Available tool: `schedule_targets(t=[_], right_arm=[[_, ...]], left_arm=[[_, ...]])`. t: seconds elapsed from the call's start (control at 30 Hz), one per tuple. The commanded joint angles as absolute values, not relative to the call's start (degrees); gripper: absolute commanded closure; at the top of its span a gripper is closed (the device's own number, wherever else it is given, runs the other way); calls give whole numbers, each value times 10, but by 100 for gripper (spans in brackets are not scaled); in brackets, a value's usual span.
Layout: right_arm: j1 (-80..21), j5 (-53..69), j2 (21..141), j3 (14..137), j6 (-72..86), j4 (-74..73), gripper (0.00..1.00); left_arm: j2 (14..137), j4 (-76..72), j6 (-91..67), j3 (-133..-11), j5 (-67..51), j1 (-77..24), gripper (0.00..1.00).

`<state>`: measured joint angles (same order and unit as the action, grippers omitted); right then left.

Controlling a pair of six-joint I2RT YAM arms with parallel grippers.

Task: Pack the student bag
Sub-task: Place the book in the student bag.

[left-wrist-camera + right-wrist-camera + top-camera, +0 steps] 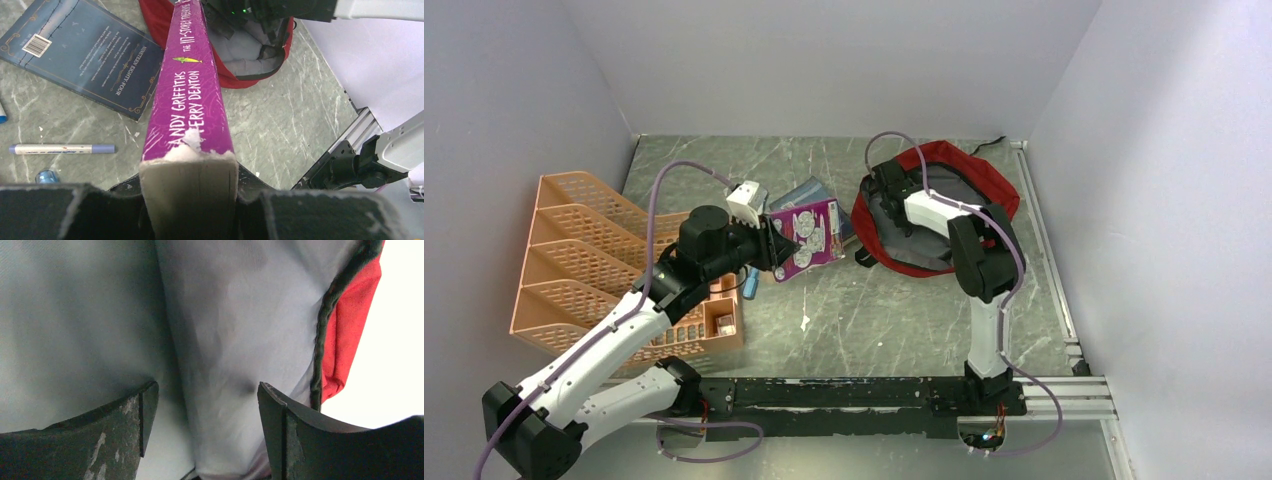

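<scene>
My left claw (190,200) is clamped on the top end of a purple paperback (190,90), one finger flat on each cover. The spine faces my wrist camera (Andy Griffiths and Terry Denton are the names on it, and its top corner is torn down to white paper). From above, the left claw (774,245) holds the paperback (816,235) off the marble-patterned table (874,310), between the orange mesh organiser (594,250) on the left and the student bag (984,185) on the right.

Under the paperback a dark blue copy of Nineteen Eighty-Four (85,55) lies back cover up, and a blue-capped marker (60,148) lies near it.

The student bag sits at the back right of the table, beside the right-hand rail, mouth gaping and grey lining showing. My right claw (886,185) reaches into that mouth at its left side. Through the right wrist camera its fingers (207,410) stand wide apart with a fold of grey lining running between them, neither pad pressed on it; the bag's (350,330) red shell and black edging show at the right.
</scene>
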<state>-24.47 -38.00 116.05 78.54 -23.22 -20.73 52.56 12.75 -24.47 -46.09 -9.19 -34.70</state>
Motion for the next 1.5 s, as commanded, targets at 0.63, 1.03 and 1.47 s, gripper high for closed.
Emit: schedule_targets(t=[0.63,1.03,1.47], right_arm=[[-211,-300,1230,1017,-164,-331,100],[-198,-249,1252,1132,-107,-434,100],[-194,-285,1219,1163,83,-541,100]], left_arm=[[632,-110,-461,-510,-50,-358,95],[860,-147,-534,-646,33,-428,95],[1026,-219,-583,-729,12,-434,95]])
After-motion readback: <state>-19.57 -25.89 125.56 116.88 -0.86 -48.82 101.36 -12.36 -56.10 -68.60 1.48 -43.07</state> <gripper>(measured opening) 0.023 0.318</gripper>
